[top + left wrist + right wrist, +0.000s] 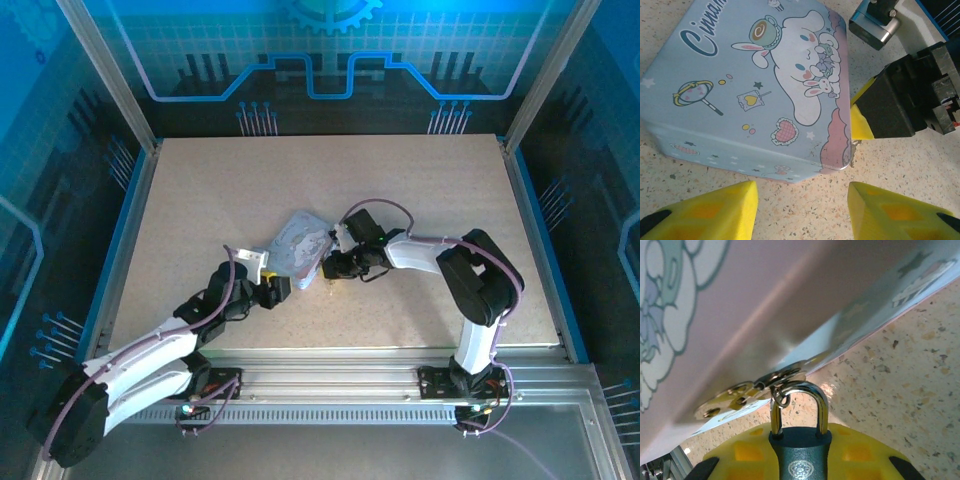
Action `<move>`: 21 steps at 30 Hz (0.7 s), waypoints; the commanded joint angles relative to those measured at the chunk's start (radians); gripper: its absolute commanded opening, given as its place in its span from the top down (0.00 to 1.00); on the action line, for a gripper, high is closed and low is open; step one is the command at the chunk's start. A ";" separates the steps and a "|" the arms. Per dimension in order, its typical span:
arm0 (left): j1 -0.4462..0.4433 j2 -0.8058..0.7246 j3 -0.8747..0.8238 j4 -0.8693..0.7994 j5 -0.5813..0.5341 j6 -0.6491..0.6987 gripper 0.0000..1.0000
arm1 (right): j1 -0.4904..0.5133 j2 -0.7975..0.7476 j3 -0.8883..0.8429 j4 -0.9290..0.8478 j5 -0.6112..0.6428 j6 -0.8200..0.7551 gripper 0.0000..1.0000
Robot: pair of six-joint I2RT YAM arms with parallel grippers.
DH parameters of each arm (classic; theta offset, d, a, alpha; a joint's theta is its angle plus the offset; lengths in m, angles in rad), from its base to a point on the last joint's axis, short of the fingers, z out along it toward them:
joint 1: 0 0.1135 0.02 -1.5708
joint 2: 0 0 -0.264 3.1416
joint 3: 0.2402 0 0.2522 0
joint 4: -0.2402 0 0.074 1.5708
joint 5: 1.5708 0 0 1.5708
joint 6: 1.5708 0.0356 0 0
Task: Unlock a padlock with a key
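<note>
- The small dark blue-grey padlock (800, 457) sits at the bottom centre of your right wrist view. Its long axis runs straight up the frame, with the silver shackle (823, 412) pointing to the top and the body cut by the lower edge.
- The shackle is hooked through a small ring on the brass hasp (740, 395) of the pale blue cartoon-printed tin box (765, 300) across the upper left.
- Your right gripper (332, 270) pinches the padlock body, with a yellow pad on either side.
- Your left gripper (802, 210) is spread with nothing between its fingers, near the tin's lower edge.
- The tin lies flat on the speckled beige table (910, 365), mid-frame in the top view.
</note>
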 commanded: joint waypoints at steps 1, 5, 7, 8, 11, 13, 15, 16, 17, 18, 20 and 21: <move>0.013 -0.027 -0.025 0.019 0.039 -0.012 0.49 | -0.023 -0.003 -0.031 0.082 -0.034 0.012 1.00; 0.017 -0.046 -0.036 0.019 0.034 -0.016 0.50 | -0.035 -0.029 -0.079 0.151 -0.051 0.062 0.98; 0.019 -0.047 -0.039 0.022 0.034 -0.018 0.51 | -0.039 -0.035 -0.091 0.169 -0.054 0.077 0.98; 0.019 -0.045 -0.040 0.023 0.036 -0.018 0.51 | -0.039 -0.038 -0.095 0.172 -0.051 0.082 0.98; 0.019 -0.045 -0.041 0.023 0.036 -0.020 0.51 | -0.038 -0.043 -0.102 0.188 -0.051 0.091 0.96; 0.020 -0.048 -0.040 0.023 0.039 -0.020 0.51 | -0.038 -0.048 -0.102 0.188 -0.042 0.096 0.92; 0.019 -0.049 -0.038 0.018 0.039 -0.019 0.52 | -0.038 -0.059 -0.102 0.181 -0.028 0.099 0.91; 0.019 -0.050 -0.038 0.017 0.038 -0.019 0.52 | -0.039 -0.064 -0.102 0.174 -0.018 0.100 0.92; 0.019 -0.052 -0.040 0.018 0.039 -0.020 0.52 | -0.036 -0.072 -0.099 0.154 0.000 0.101 0.93; 0.019 -0.052 -0.039 0.017 0.039 -0.021 0.52 | -0.035 -0.082 -0.093 0.133 0.021 0.097 0.93; 0.019 -0.053 -0.038 0.013 0.039 -0.020 0.52 | -0.024 -0.108 -0.077 0.088 0.064 0.086 0.93; 0.019 -0.052 -0.036 0.013 0.039 -0.018 0.52 | -0.017 -0.122 -0.065 0.060 0.085 0.076 0.91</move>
